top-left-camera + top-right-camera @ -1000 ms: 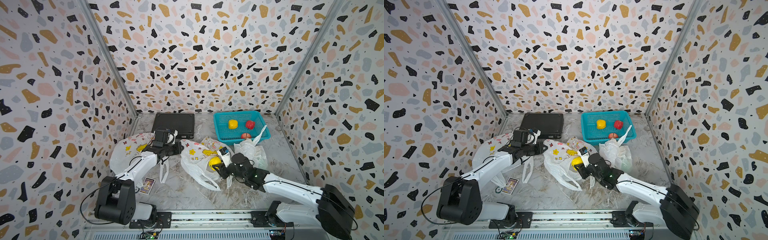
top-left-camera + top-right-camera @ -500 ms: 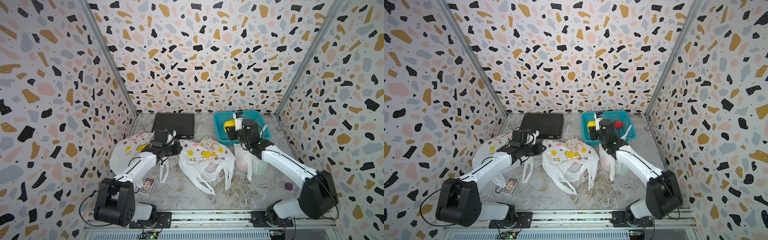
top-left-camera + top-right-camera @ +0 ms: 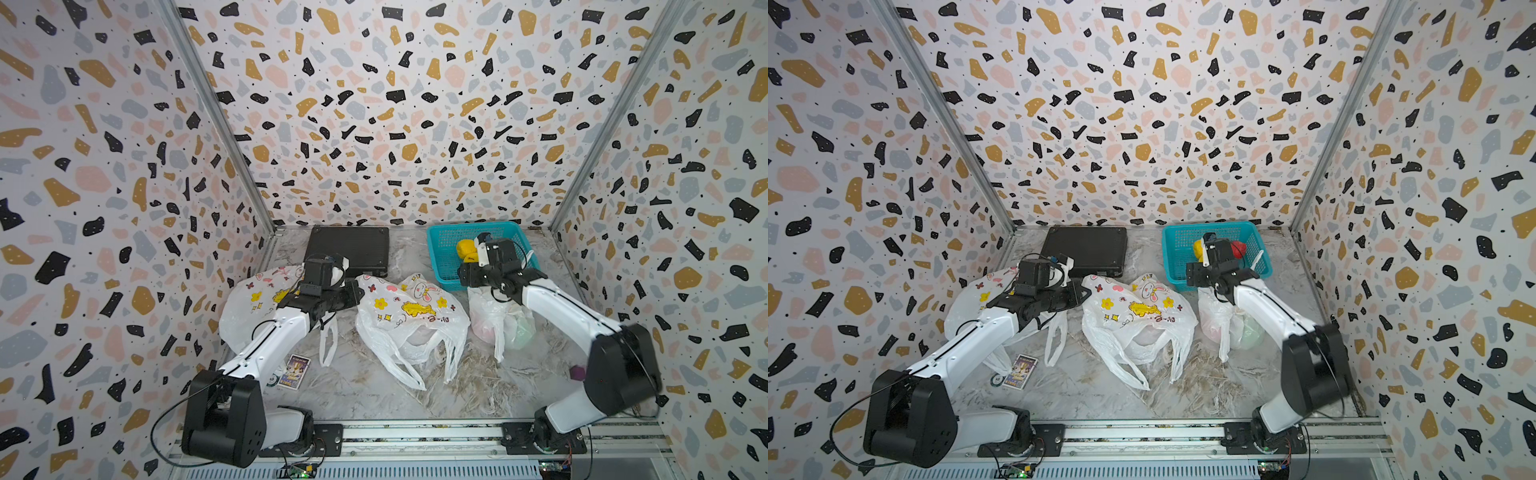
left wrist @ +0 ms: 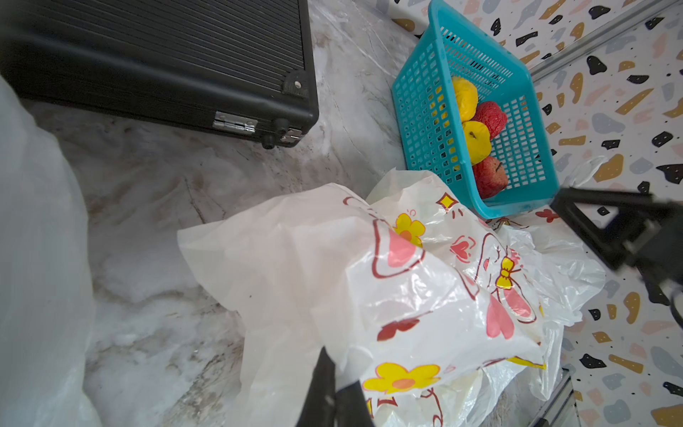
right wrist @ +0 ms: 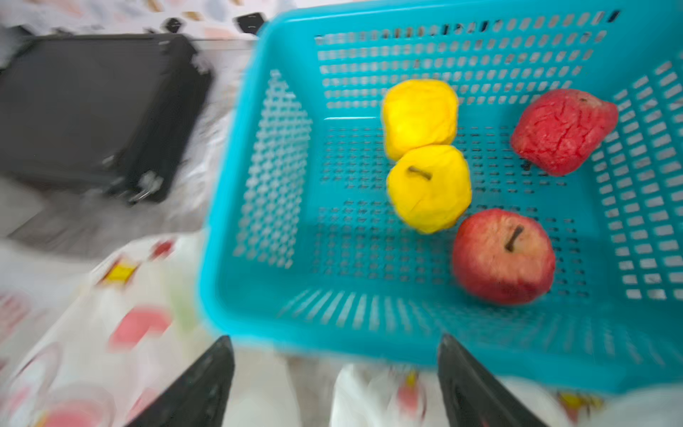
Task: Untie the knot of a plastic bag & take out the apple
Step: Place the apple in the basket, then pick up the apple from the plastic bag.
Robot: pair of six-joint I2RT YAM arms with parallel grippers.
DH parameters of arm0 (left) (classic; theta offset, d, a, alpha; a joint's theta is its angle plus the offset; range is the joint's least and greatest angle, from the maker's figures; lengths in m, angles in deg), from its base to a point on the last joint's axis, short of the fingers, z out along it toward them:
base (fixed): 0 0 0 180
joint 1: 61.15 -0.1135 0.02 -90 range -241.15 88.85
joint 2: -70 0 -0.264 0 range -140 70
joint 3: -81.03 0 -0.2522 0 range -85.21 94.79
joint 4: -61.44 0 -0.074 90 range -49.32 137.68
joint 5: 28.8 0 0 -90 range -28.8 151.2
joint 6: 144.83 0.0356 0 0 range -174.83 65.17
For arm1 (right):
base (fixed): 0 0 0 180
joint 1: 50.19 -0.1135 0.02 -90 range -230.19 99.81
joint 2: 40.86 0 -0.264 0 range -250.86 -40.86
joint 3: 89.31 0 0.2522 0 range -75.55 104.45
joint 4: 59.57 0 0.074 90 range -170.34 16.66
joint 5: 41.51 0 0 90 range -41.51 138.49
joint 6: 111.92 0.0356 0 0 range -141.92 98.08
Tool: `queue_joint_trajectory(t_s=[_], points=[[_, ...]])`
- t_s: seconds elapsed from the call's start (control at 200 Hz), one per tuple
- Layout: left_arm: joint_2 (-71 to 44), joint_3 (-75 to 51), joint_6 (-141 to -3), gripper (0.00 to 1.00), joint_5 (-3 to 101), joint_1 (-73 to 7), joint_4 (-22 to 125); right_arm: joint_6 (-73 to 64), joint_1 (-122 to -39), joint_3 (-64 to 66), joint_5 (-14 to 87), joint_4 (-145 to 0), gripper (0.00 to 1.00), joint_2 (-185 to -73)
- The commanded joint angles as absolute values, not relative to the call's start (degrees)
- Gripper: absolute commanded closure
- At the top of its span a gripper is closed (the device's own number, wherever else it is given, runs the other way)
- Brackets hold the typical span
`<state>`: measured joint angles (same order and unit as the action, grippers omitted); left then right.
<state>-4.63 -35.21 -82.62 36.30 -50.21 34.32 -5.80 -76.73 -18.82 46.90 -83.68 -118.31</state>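
In both top views the bag (image 3: 409, 316) lies slack in the middle of the table (image 3: 374, 399), its 2 handles loose and no knot that I can see. My left gripper (image 3: 355, 291) sits at the bag's left edge. My right gripper (image 3: 473, 272) hovers over the near rim of the basket (image 3: 440, 257), where the apples (image 3: 1198, 248) sit. Its arm passes above a second bag (image 3: 498, 324).

From the left wrist, the fingers (image 4: 332, 399) are together, pinching a fold of the bag's plastic. The basket beyond holds 4 apples, 2 yellow and 2 red, near the black case (image 4: 155, 55).

The right wrist view is blurred, but the 2 fingers (image 5: 207, 380) stand well apart with nothing between them, just short of the basket's near wall. All 4 apples rest on the basket floor.

I judge the apple is delivered and the step in hand is the pull-out. I'd raise the right wrist first, then draw back, so the spread fingers don't hook the rim and drag the basket, or catch the second bag's handles. I'd hold the left pinch until the right arm is clear, then let go without tugging the plastic.
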Motion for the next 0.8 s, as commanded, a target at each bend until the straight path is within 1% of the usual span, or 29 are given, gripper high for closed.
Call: queue_joint_trajectory(t_s=[0.0, 0.045, 0.12, 0.17, 0.225, 0.295, 0.37, 0.496, 0.556, 0.611, 0.701, 0.721, 0.796], points=[[-4.0, -31.9, -84.7, 1.00, 36.2, -50.4, 35.4, -3.5, -88.0, -32.9, 42.4, -75.1, 0.48, -105.7], [-3.9, -31.5, -85.2, 1.00, 36.1, -50.5, 35.2, -1.9, -92.2, -38.3, 41.3, -70.4, 0.57, -102.2], [-3.6, -31.3, -86.0, 1.00, 36.3, -50.5, 35.1, -0.2, -96.5, -43.1, 37.9, -67.4, 0.65, -99.5], [-3.3, -31.4, -86.4, 1.00, 36.5, -50.4, 35.2, -0.4, -98.3, -44.4, 37.9, -66.4, 0.65, -100.5], [-3.1, -31.7, -87.1, 1.00, 36.6, -50.4, 35.5, -0.4, -98.4, -43.8, 37.4, -66.1, 0.65, -104.5], [-2.7, -32.0, -87.8, 1.00, 36.7, -50.5, 35.8, -1.5, -98.4, -40.5, 36.1, -65.9, 0.64, -110.7], [-2.2, -32.0, -88.3, 1.00, 36.5, -50.4, 35.7, -2.4, -98.4, -36.4, 37.0, -66.3, 0.64, -116.9], [-1.1, -31.6, -88.1, 1.00, 36.7, -50.5, 34.7, -2.8, -98.4, -28.1, 41.4, -71.3, 0.62, -126.0], [-0.9, -31.2, -87.8, 1.00, 36.5, -50.4, 34.3, -1.9, -98.4, -25.9, 43.9, -71.8, 0.55, -128.8], [-1.0, -30.9, -87.3, 1.00, 35.8, -50.5, 34.1, -1.3, -98.4, -24.2, 46.5, -71.9, 0.43, -130.5], [-1.4, -30.6, -86.3, 1.00, 34.8, -50.5, 34.0, 0.1, -98.4, -22.2, 53.0, -71.9, 0.41, -132.2], [-1.4, -30.5, -86.0, 1.00, 34.7, -50.4, 33.9, 0.5, -98.4, -21.7, 54.8, -71.9, 0.39, -132.5], [-2.0, -29.8, -84.9, 1.00, 34.2, -50.4, 33.2, 0.5, -98.4, -20.1, 58.2, -70.8, 0.22, -134.2]])
